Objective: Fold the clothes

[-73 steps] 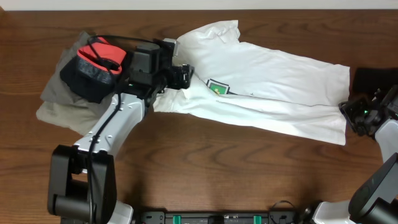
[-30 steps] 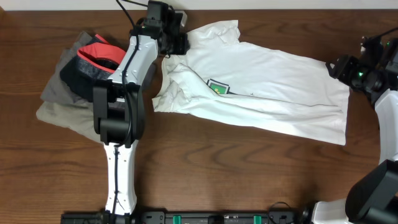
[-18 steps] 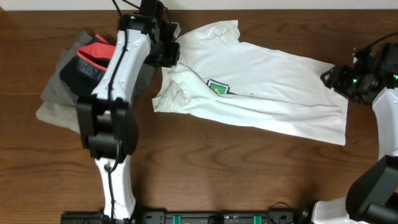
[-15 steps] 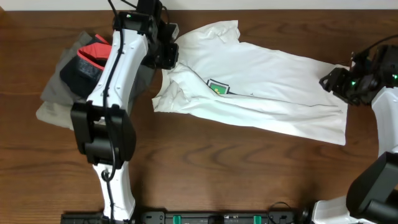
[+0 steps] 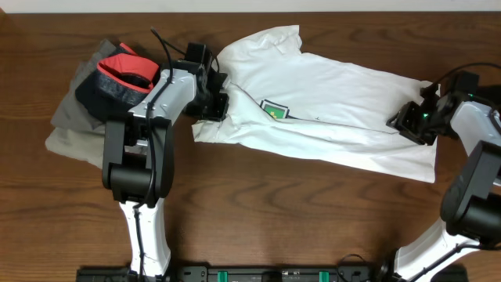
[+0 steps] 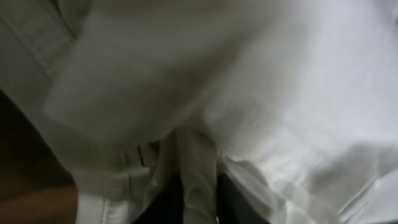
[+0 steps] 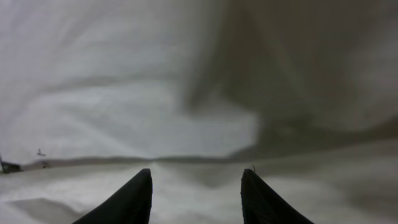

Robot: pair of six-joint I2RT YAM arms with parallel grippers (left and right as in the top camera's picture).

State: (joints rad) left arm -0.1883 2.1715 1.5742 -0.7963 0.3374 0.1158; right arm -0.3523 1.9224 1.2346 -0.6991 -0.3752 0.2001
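left claw [image 6: 198,190]: pinching a fold of the white T-shirt [image 5: 337,86] | right claw [image 7: 196,182]: spread, low over the T-shirt

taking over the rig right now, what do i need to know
Left gripper: shut on the T-shirt, pinching a fold at the end nearest the pile of other clothes.
Right gripper: open, low over the shirt's opposite end, nothing gripped.
T-shirt lies rumpled across the table.
Done: the shirt's near side is folded in over part of the print.
Left: grip the right end, then fold the shirt.
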